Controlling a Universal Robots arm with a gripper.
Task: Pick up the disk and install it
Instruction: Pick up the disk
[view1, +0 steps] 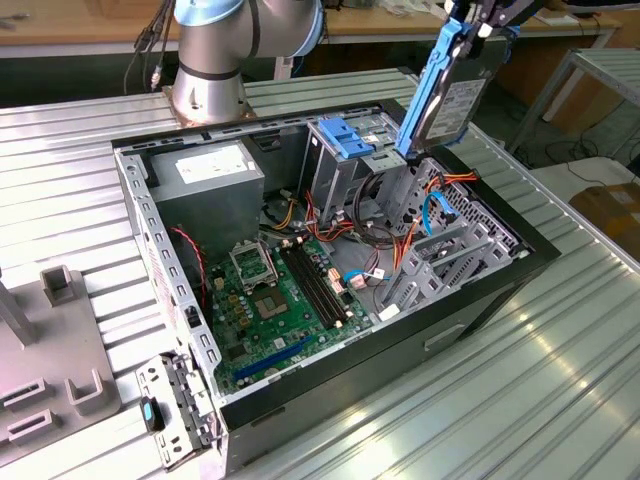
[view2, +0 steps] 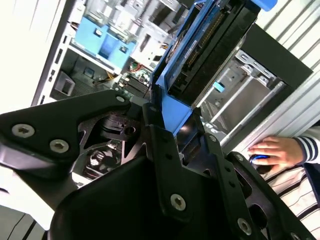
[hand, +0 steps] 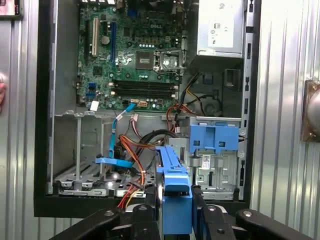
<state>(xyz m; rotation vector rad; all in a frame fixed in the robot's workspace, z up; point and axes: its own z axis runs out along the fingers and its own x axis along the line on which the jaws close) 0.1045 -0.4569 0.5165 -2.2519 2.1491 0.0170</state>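
The disk (view1: 452, 98), a dark flat drive with bright blue rails, hangs tilted on edge above the open computer case (view1: 470, 300), over its drive-bay corner. My gripper (view1: 478, 22) is shut on its upper end. In the second wrist view the disk (view2: 212, 47) runs away from the black fingers (view2: 162, 145), which clamp its blue end tab. The first wrist view sees the disk (hand: 172, 187) edge-on between the fingers (hand: 205, 215), above the metal drive bays (hand: 80, 175).
Inside the case lie a green motherboard (view1: 285, 300), a grey power supply (view1: 205, 175), a paler blue bracket (view1: 345, 140) and orange and blue cables (view1: 425, 215). A person's hand (view2: 274, 150) rests beside the case. Grey fixtures (view1: 60, 380) stand on the ribbed metal table (view1: 560, 380).
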